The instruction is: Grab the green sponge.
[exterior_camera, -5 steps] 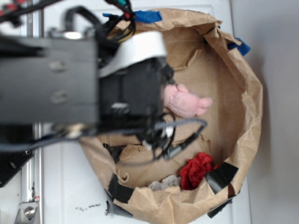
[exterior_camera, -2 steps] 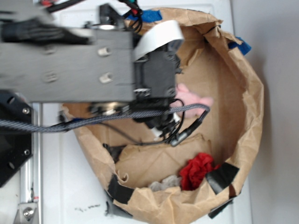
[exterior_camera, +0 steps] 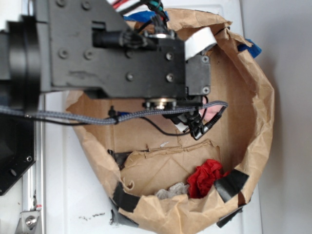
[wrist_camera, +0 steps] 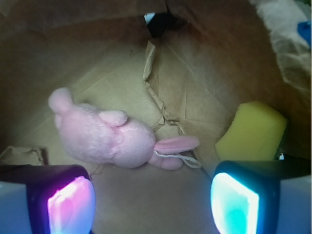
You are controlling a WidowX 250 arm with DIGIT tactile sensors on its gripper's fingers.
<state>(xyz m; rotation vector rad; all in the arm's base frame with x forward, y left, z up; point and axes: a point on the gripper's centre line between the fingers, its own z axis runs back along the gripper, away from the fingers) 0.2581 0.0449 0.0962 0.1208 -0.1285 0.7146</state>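
Note:
In the wrist view the green sponge (wrist_camera: 251,132) shows its yellow foam face, leaning against the paper wall at the right, just above my right fingertip. My gripper (wrist_camera: 152,202) is open, with only bare brown paper between its glowing pads. A pink plush bunny (wrist_camera: 109,136) lies ahead, left of centre. In the exterior view the arm (exterior_camera: 122,53) covers the sponge and my gripper; only a sliver of the bunny (exterior_camera: 210,112) shows.
A brown paper bag (exterior_camera: 261,112) with rolled, taped rim encloses everything. A red ruffled cloth (exterior_camera: 204,176) and a grey rag (exterior_camera: 171,191) lie at its near side. A torn paper flap (wrist_camera: 156,87) rises from the floor behind the bunny.
The arm has moved up and to the right in the exterior view, deeper over the bag, and now covers nearly all of the pink bunny.

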